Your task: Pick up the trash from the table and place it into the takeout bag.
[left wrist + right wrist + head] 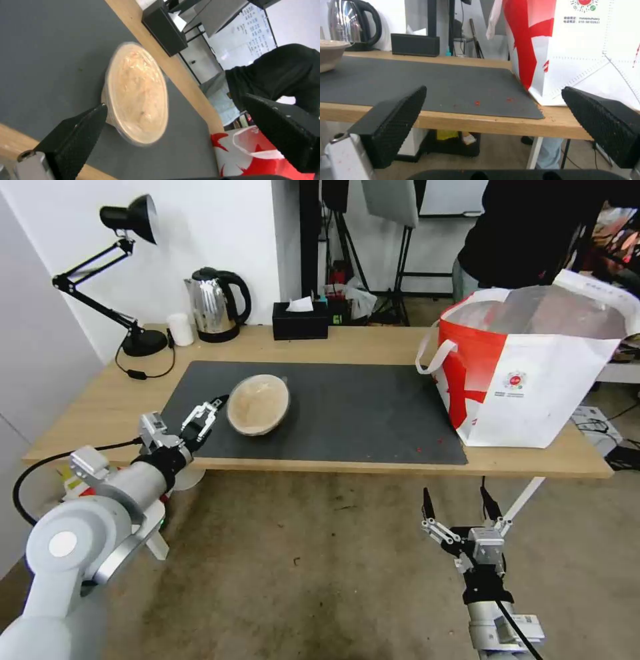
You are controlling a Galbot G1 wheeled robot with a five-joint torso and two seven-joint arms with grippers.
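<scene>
While spanning the whole scene, one table [373, 347] of light wood, carrying one dark grey mat [347, 413] across its middle. Standing at the right end, partly on the mat's right edge: one takeout bag [533, 380], red and white, mouth gaping upward, silvery lining showing, a white loop handle hanging off its left side. Sitting along the far edge, left to right: one black desk lamp [127, 280], one small white cylinder [180, 329], one steel kettle [217, 305], one black tissue box [300, 321]. Lying on the left part of the mat, well apart from the bag: one piece of trash, a shallow beige bowl [258, 404], sitting upright with its top facing up and its base flat on the mat. Scattering near the mat's near right corner: a few red crumbs [476, 102]. Reaching in over the near left table edge: the left gripper [212, 415], fingers spread wide, straddling the left rim of the bowl, one fingertip [96, 117] right at the rim in the left wrist view, the other standing off it; not pinching anything. Hanging low below the near table edge, right of centre: the right gripper [460, 507], fingers spread, pointing up toward the table, gripping nothing.
</scene>
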